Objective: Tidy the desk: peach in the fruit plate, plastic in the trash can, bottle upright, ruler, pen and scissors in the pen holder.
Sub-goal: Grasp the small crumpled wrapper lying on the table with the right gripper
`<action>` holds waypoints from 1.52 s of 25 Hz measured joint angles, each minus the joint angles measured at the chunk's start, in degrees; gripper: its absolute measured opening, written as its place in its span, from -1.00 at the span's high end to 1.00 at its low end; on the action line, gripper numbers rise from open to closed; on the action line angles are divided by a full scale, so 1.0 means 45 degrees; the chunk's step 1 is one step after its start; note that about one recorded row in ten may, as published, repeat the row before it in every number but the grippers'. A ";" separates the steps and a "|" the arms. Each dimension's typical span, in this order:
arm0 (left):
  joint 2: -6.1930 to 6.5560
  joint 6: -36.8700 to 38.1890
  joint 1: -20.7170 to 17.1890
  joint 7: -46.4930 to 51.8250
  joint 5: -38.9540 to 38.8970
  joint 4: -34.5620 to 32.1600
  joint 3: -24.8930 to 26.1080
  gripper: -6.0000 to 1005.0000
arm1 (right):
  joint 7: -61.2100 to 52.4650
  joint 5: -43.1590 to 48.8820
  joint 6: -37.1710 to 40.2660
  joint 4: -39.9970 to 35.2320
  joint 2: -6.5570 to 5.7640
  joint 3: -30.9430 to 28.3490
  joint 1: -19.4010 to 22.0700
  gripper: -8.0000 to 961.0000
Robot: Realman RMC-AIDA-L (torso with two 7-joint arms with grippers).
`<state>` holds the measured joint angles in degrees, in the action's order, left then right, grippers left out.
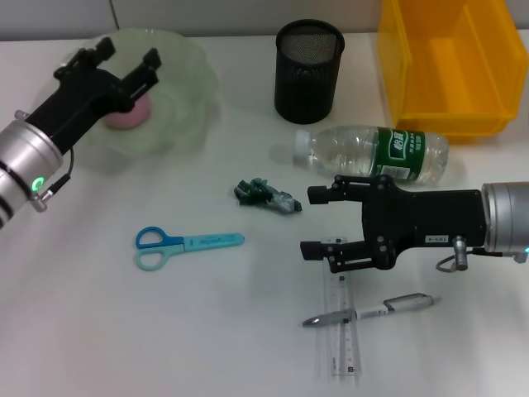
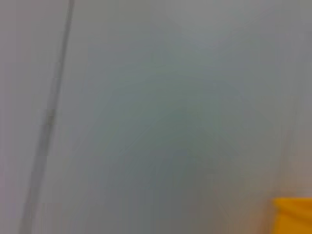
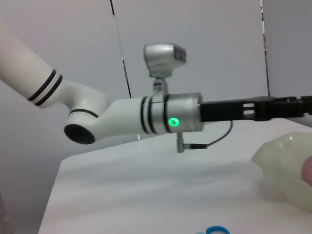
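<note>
A pink peach lies in the pale green fruit plate at the back left. My left gripper hovers over it, open and holding nothing. The clear bottle with a green label lies on its side. Just in front of it, my right gripper is open and empty, beside the far end of the clear ruler. A silver pen lies across the ruler. Blue scissors and crumpled green plastic rest mid-table. The black mesh pen holder stands at the back.
A yellow bin sits at the back right, and its corner shows in the left wrist view. The right wrist view shows my left arm reaching over the plate, plus a scissors handle.
</note>
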<state>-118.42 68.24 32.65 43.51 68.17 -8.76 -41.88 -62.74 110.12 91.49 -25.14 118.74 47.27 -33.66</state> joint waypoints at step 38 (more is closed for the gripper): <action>0.1238 0.5992 -0.2507 0.3391 0.4180 -0.3483 -0.5399 -0.56 | -0.0291 0.0099 0.0119 0.0000 -0.0096 0.0042 0.0037 -0.70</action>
<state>-112.85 95.21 21.37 58.77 86.97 -24.44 -66.18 -64.05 110.57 92.03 -25.14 118.31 47.46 -33.49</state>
